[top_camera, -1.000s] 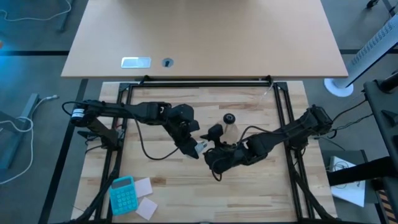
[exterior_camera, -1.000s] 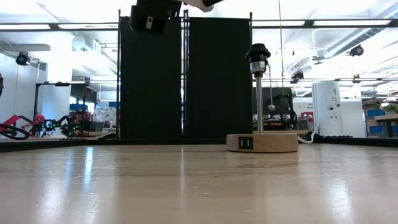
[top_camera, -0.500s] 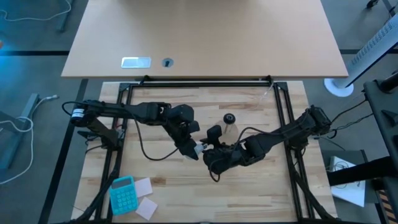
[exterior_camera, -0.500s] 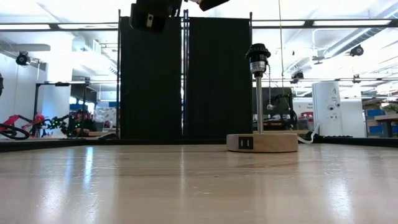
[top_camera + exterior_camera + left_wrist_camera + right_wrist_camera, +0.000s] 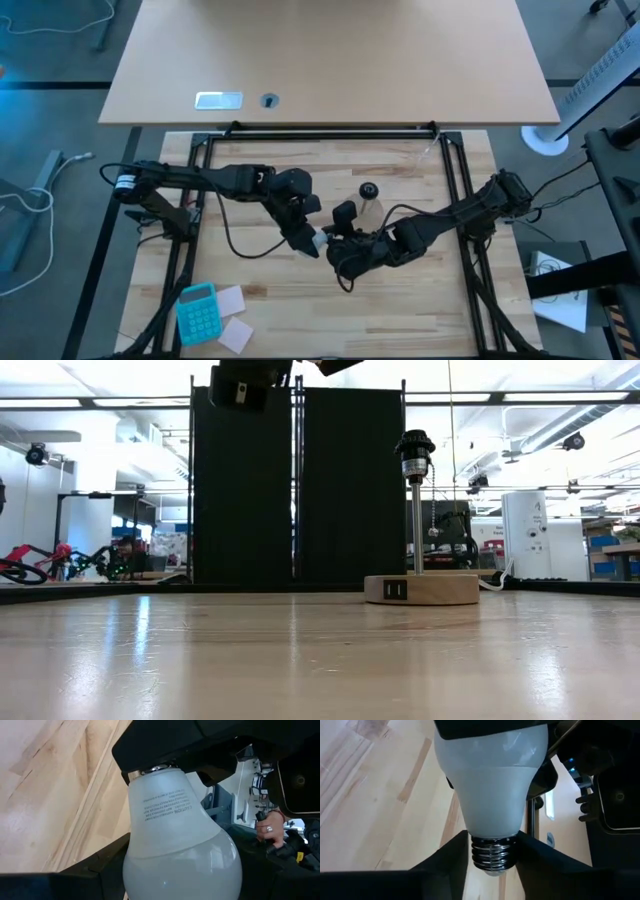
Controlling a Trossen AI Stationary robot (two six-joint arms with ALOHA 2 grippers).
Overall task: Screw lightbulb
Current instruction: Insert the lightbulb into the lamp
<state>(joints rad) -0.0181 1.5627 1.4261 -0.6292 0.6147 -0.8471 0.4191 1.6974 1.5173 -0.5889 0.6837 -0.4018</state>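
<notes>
The white lightbulb (image 5: pixel 322 240) hangs in the air over the middle of the table, lying roughly level between my two grippers. My left gripper (image 5: pixel 312 238) is shut on its globe (image 5: pixel 182 865). My right gripper (image 5: pixel 333 243) faces it from the right and is shut on the metal screw base (image 5: pixel 492 855). The lamp stand is a round wooden disc (image 5: pixel 420 588) with a thin post and a black socket (image 5: pixel 414 448). It stands on its disc just beyond the grippers, and its socket (image 5: pixel 369 190) is bare. My left gripper holds the bulb's globe (image 5: pixel 150 870) between its two fingers, coming from the table's left. The bulb is clear of the table, its neck pointing toward the right gripper. My right gripper pinches the threaded screw base (image 5: pixel 492 851) between its two fingers (image 5: pixel 451 857), right below the white neck. It comes from the right, in line with the bulb.
A teal calculator (image 5: pixel 197 312) and two white cards (image 5: pixel 232 300) lie at the near left corner. Black frame rails (image 5: pixel 460 200) run along the table's sides. A person's hand (image 5: pixel 267 830) shows beyond the table. Bare wood lies near the front edge.
My right gripper has closed on the bulb's screw base. The bulb's white end that showed at the top of the low view is now covered by dark gripper parts. The bulb and the left gripper have kept still.
</notes>
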